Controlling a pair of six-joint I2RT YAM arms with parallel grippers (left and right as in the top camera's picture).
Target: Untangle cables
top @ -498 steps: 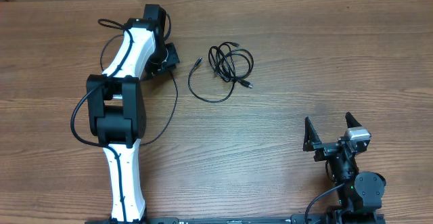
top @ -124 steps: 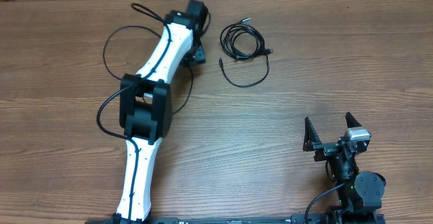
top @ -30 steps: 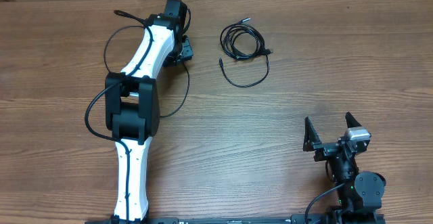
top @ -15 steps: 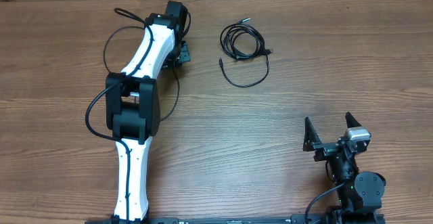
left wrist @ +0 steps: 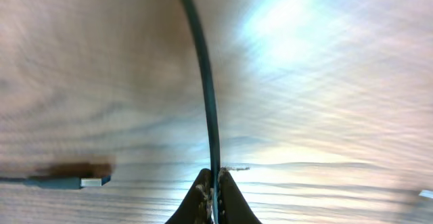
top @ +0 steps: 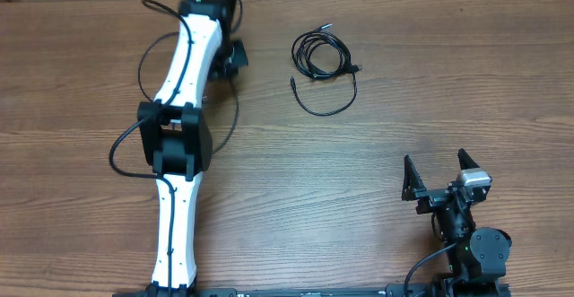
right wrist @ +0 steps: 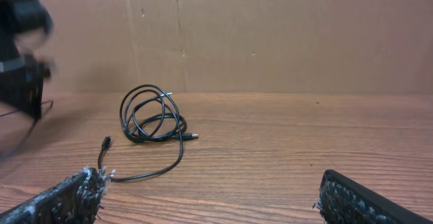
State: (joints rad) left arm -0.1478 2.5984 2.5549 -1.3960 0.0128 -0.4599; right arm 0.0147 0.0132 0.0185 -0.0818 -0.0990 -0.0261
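A coiled bundle of thin black cables (top: 321,55) lies at the back of the table, with one tail looping toward the front (top: 327,107); the right wrist view shows it too (right wrist: 152,119). My left gripper (top: 235,56) sits left of the bundle, apart from it. Up close, the left gripper (left wrist: 215,183) is shut on a thin dark cable (left wrist: 206,88) that runs away from the fingertips. A metal USB plug (left wrist: 91,181) lies on the wood to its left. My right gripper (top: 439,173) stands open near the front right, holding nothing (right wrist: 211,190).
The white left arm (top: 184,126) stretches from the front edge to the back, its thicker black wires (top: 231,109) looping at both sides. A cardboard wall (right wrist: 270,34) closes off the far side of the wooden table (top: 404,91).
The left gripper has shut and moved slightly back and up. The cable bundle and the right arm have not moved.
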